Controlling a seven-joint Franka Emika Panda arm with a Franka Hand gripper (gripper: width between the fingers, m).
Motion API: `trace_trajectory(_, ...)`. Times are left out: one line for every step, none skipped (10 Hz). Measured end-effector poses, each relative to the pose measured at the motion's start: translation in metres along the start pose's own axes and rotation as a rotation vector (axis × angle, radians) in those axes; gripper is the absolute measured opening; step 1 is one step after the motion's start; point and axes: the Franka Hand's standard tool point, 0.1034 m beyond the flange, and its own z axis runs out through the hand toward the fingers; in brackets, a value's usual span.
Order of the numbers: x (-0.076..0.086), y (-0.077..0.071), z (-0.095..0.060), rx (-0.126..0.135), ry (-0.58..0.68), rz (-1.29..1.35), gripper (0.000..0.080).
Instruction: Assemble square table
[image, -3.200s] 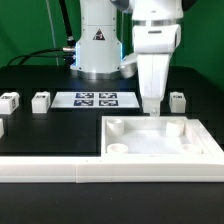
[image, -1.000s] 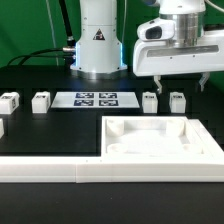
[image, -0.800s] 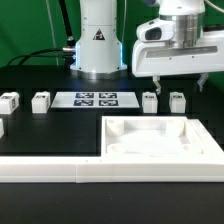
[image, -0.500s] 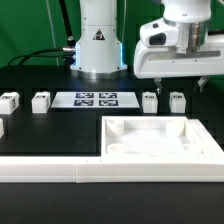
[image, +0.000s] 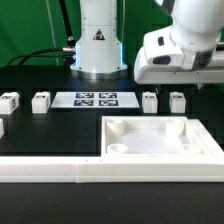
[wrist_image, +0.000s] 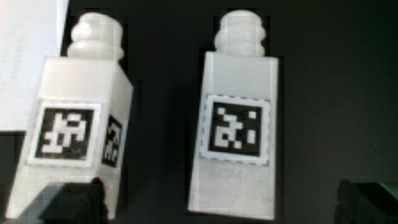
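Hovering empty, jaws wide, the gripper (wrist_image: 217, 200) frames 1 small white tagged block leg (wrist_image: 240, 125), its length crossing the jaw line. The large white plastic square slab (image: 160, 160) fills the exterior view's lower right.

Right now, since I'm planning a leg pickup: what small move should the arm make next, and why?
Probably a small sideways shift before lowering. The open gripper hangs over two legs side by side. One leg sits roughly between the fingertips, but the other leg lies under one fingertip, which might strike it.
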Motion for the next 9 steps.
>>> trace_trajectory(-0.002,0.001,0.002,-0.004,-0.047,0.001,0.0649)
trace_trajectory(-0.007,0.002,0.006,-0.013,-0.132,0.002,0.0649)
trace_trajectory(-0.010,-0.001,0.012,-0.024,-0.216,0.001,0.0649)
trace_trajectory(-0.007,-0.004,0.016,-0.024,-0.225,0.000,0.0649)
trace_trajectory(-0.010,-0.007,0.019,-0.027,-0.227,-0.002,0.0649)
trace_trajectory(-0.010,-0.011,0.023,-0.030,-0.231,-0.009,0.0649)
trace_trajectory(-0.010,-0.014,0.028,-0.033,-0.230,-0.012,0.0649)
trace_trajectory(-0.011,-0.016,0.032,-0.035,-0.226,-0.014,0.0649)
trace_trajectory(-0.011,-0.016,0.035,-0.036,-0.223,-0.015,0.0649)
